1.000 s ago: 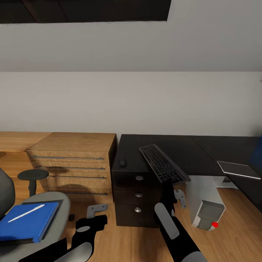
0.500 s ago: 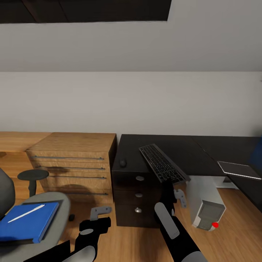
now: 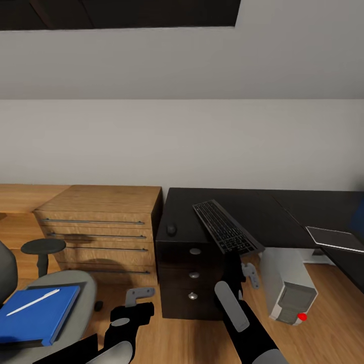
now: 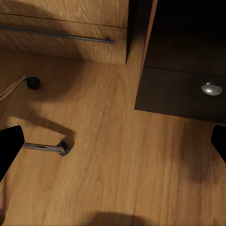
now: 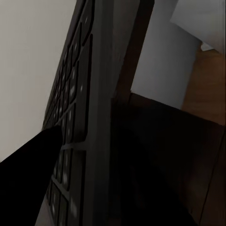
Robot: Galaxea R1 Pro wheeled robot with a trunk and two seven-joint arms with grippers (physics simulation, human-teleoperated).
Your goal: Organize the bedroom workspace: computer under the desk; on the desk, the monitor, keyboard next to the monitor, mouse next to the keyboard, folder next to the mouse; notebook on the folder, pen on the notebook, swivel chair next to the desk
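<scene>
Since a moment ago almost nothing has moved by itself; the whole picture has slid a little, so the robot's head or body has shifted, and the keyboard (image 3: 225,227) is held up just as it was. It is tilted, with its far end over the black desk (image 3: 263,210) and its near end sticking out past the front edge, above the drawers (image 3: 193,275). The right gripper (image 3: 241,264) comes up from under that near end, and in the right wrist view one dark finger (image 5: 33,174) lies across the keys (image 5: 70,122), so I think it is clamped on the keyboard. The mouse (image 3: 172,229) sits on the desk, close to the keyboard's left side. The left gripper (image 3: 135,296) hangs low over the wooden floor (image 4: 117,160), fingers apart, holding nothing. The grey computer (image 3: 290,293) stands under the desk. The blue folder (image 3: 38,316) lies on the swivel chair (image 3: 76,290) with a white pen (image 3: 33,302) on top. What could go wrong: the keyboard is slanted and held only at one end, so it might slip out or land with a bump. If it swings left it could knock the mouse off the desk. If it is let go too near the edge, it could tip and fall to the floor.
</scene>
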